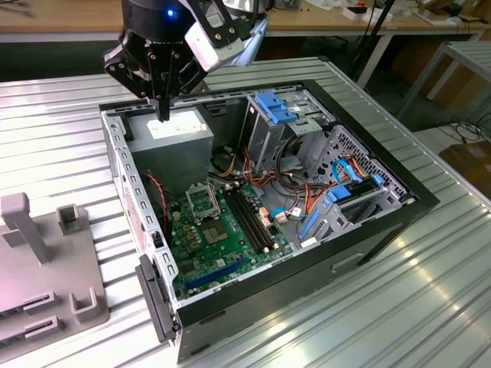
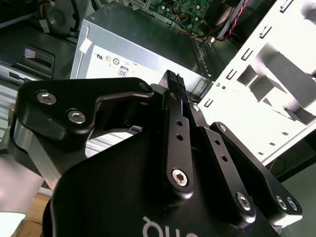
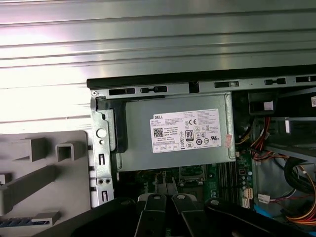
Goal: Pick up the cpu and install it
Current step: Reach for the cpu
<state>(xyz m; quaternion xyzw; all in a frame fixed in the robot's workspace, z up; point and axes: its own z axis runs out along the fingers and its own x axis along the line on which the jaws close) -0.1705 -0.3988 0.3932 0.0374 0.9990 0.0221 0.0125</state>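
Your end effector [image 1: 163, 113] hovers above the power supply [image 1: 170, 142], fingers [image 2: 173, 85] pressed together, seemingly pinching nothing; you're not at cpu pickup.

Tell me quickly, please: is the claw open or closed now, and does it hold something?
Claw: closed, fingertips together above the grey power supply; nothing is pinched between them.

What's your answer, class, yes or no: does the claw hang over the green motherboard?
No, in the exterior view the claw hangs above the grey power supply, not the motherboard.
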